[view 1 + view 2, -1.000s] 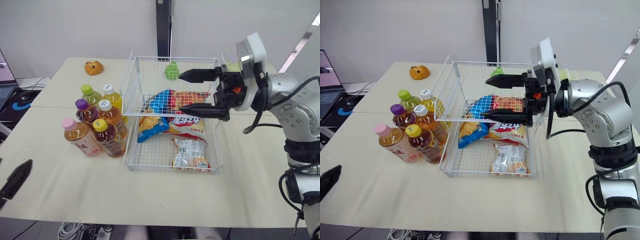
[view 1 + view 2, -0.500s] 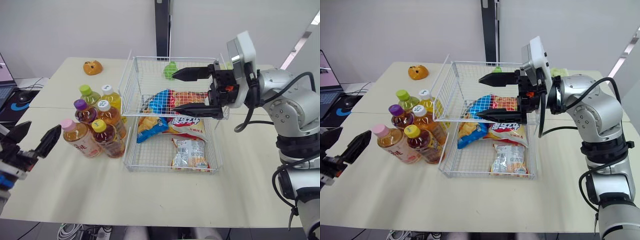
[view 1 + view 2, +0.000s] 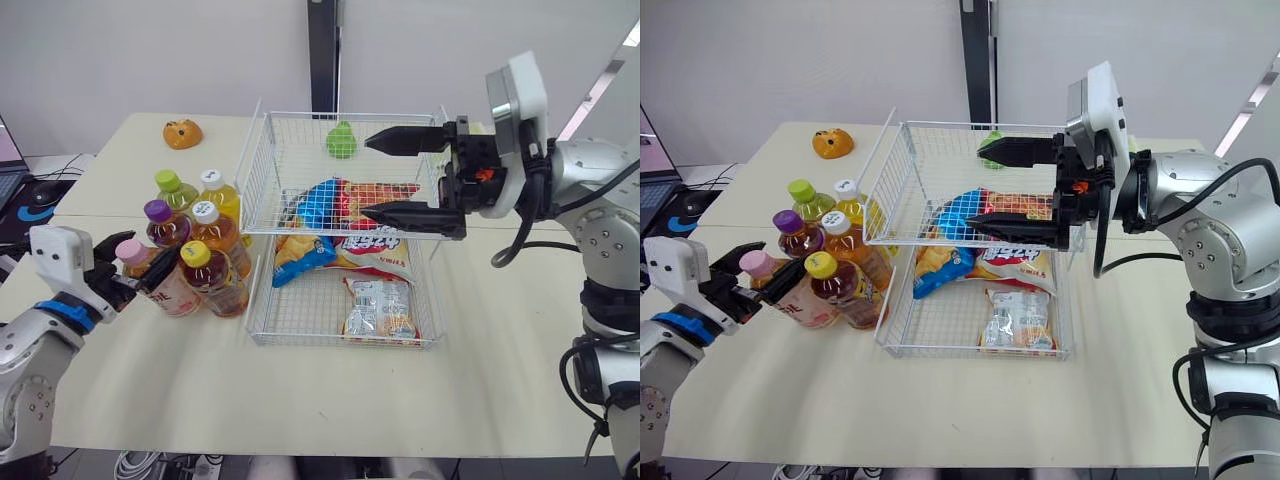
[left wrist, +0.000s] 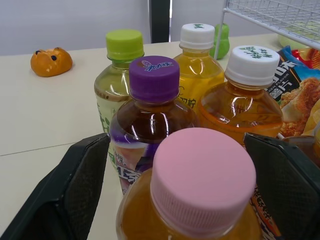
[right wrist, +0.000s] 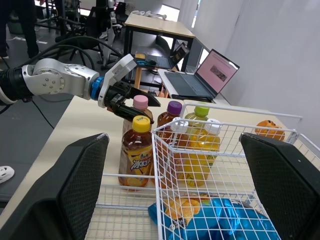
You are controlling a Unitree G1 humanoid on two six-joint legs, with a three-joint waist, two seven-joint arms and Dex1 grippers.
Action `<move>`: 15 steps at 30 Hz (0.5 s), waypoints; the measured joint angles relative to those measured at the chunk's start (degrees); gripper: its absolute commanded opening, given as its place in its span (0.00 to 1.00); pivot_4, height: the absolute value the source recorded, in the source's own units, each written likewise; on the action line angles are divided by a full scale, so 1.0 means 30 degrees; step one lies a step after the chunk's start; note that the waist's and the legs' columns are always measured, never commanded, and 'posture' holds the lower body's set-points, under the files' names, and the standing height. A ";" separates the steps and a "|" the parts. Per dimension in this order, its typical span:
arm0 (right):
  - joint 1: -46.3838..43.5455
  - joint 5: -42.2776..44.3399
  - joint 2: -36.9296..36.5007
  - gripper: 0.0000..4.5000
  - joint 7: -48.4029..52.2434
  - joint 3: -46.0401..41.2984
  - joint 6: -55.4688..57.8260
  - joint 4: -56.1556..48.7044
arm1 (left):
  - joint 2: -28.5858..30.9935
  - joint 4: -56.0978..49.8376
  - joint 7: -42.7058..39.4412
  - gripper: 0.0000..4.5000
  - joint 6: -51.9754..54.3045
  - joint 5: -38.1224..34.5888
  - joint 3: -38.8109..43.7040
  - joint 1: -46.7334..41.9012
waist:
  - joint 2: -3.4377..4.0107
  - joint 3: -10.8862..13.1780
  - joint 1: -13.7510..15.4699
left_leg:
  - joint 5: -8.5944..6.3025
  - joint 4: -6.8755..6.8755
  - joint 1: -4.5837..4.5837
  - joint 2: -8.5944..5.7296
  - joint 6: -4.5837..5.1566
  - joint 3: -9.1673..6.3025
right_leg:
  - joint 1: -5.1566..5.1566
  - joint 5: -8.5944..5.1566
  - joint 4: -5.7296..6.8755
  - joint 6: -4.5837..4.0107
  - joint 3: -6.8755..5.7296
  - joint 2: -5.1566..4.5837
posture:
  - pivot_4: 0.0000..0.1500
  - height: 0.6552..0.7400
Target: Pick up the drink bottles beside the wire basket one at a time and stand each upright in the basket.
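Tabletop (image 3: 330, 400) carries wire basket (image 3: 258, 190) holding snack bags (image 3: 380, 310). Six bottles (image 3: 205, 255) stand just beside its left wall. Left tool (image 3: 140, 258), released, straddles pink-capped bottle (image 3: 131, 250); purple-capped bottle (image 3: 160, 215) crowds behind. Right tool (image 3: 367, 176), released, hangs above the basket.

Toys and snack bags on a table (image 3: 330, 400)
Near the far edge sit an orange toy (image 3: 183, 133) and a green toy (image 3: 342, 140), well apart; a blue bag (image 3: 318, 205), white bag (image 3: 380, 255) and silver packet (image 3: 380, 310) lie together

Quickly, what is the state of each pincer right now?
Left pincer: open, one finger on each side of the pink-capped bottle, not closed on it.
Right pincer: open, empty, above the wire basket.
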 measured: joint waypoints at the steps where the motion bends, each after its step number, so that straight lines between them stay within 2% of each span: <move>1: 0.0031 0.0059 -0.0041 1.00 -0.0100 -0.0063 0.0054 -0.0052 | -0.0006 0.0069 -0.0122 0.95 -0.0119 0.0124 -0.0017 -0.0001 | 0.0000 0.0000 0.0002 | 0.0000 -0.0001 -0.0005 0.0001 0.0000 -0.0004 | 0.0000 0.0000 -0.0005 0.0000 -0.0004 -0.0001 | 1.00 1.00; 3: 0.0043 0.0086 -0.0114 1.00 -0.0128 -0.0100 0.0091 -0.0175 | -0.0041 0.0280 -0.0340 0.86 -0.0251 0.0305 -0.0024 -0.0052 | 0.0001 0.0001 0.0005 | 0.0000 -0.0002 -0.0010 0.0000 0.0001 -0.0008 | -0.0001 0.0000 -0.0009 0.0000 -0.0008 0.0000 | 1.00 1.00; 11: 0.0210 0.0097 -0.0210 1.00 -0.0142 -0.0108 0.0082 -0.0281 | -0.0236 0.0129 -0.0665 0.35 -0.0683 0.0356 0.0078 -0.0399 | 0.0007 0.0003 0.0005 | 0.0000 -0.0002 -0.0014 0.0000 0.0001 -0.0014 | -0.0001 0.0000 -0.0013 0.0001 -0.0012 -0.0003 | 1.00 1.00; 12: 0.0210 0.0096 -0.0209 1.00 -0.0142 -0.0108 0.0068 -0.0281 | -0.0244 0.0112 -0.0663 0.31 -0.0702 0.0343 0.0096 -0.0388 | 0.0008 0.0004 0.0004 | -0.0001 -0.0002 -0.0014 0.0000 0.0001 -0.0013 | -0.0002 0.0000 -0.0013 0.0001 -0.0012 -0.0002 | 1.00 1.00; 15: 0.0210 0.0111 -0.0185 1.00 -0.0142 -0.0108 0.0059 -0.0276 | -0.0260 -0.0093 -0.0662 0.31 -0.0675 0.0302 0.0219 -0.0200 | 0.0009 0.0004 -0.0015 | -0.0001 -0.0003 -0.0017 0.0002 0.0001 -0.0012 | -0.0002 0.0000 -0.0020 0.0002 -0.0012 -0.0002 | 1.00 1.00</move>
